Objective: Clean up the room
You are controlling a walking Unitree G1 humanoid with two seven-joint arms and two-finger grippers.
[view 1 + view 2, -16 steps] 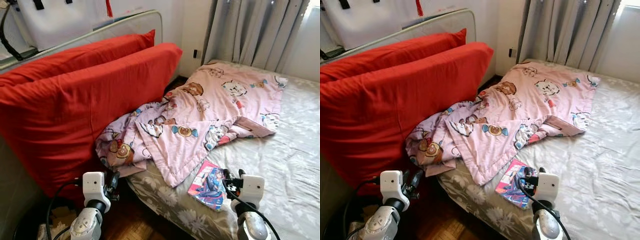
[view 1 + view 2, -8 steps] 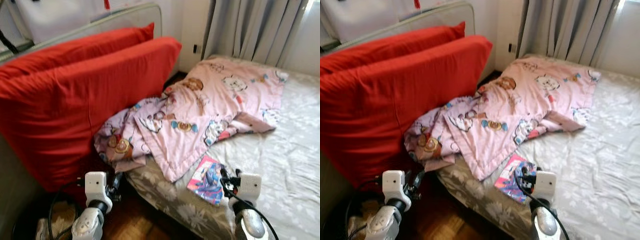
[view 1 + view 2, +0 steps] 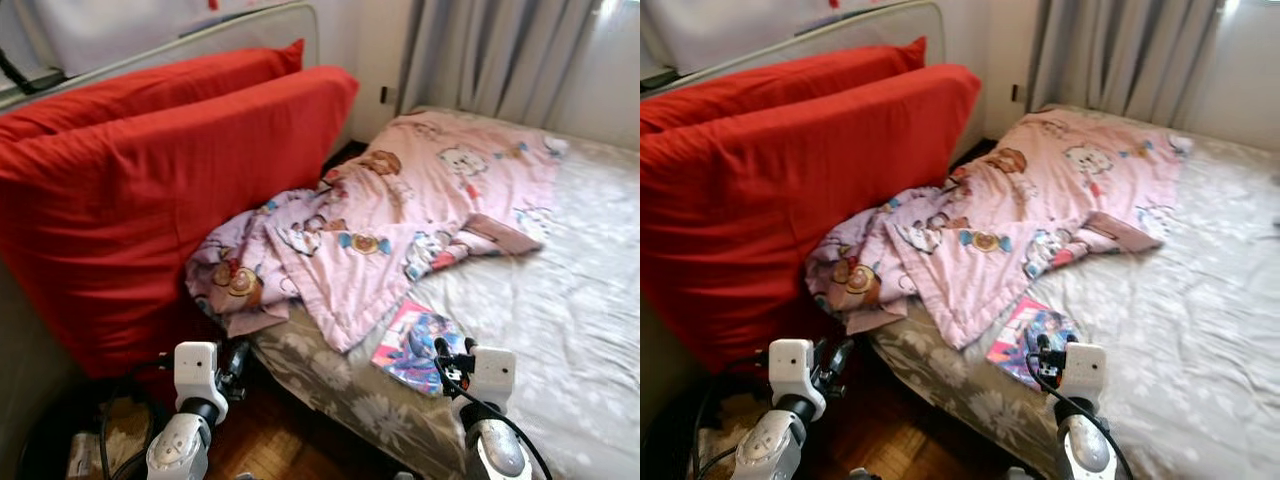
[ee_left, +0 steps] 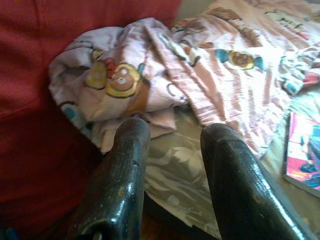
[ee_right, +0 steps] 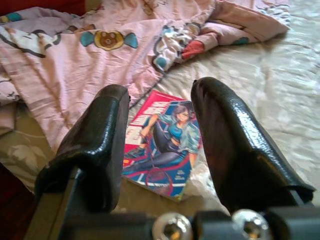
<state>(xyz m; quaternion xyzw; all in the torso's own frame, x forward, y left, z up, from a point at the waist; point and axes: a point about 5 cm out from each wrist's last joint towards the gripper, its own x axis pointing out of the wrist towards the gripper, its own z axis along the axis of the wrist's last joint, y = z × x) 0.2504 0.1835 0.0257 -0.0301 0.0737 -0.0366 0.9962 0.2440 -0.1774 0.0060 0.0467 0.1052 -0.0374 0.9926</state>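
A comic book (image 5: 161, 142) lies flat on the bed (image 3: 560, 300), close to the bed's near edge, its cover up and bright with a drawn figure. One corner sits just beside the hem of the pink blanket (image 3: 400, 215); whether it tucks under the hem I cannot tell. The right gripper (image 5: 160, 150) hangs over it, fingers (image 5: 95, 145) spread wide with the book framed between them, holding nothing and not touching the cover. In the head views that gripper sits at the book's right edge, well above the grey flowered sheet.

The blanket, printed with cartoon bears and animals, is rumpled across the bed, one end bunched and spilling over the edge toward the red cushions (image 3: 150, 190). Those two big cushions stand on edge, leaning against the wall side beside the bed, the blanket's bunched end pressed up to them.

The left gripper (image 4: 172, 150) is off the bed, down by its corner above the wood floor (image 3: 270, 440), fingers parted and empty, pointed at the hanging bundle of blanket. Grey curtains (image 3: 490, 55) hang behind the far end of the bed.
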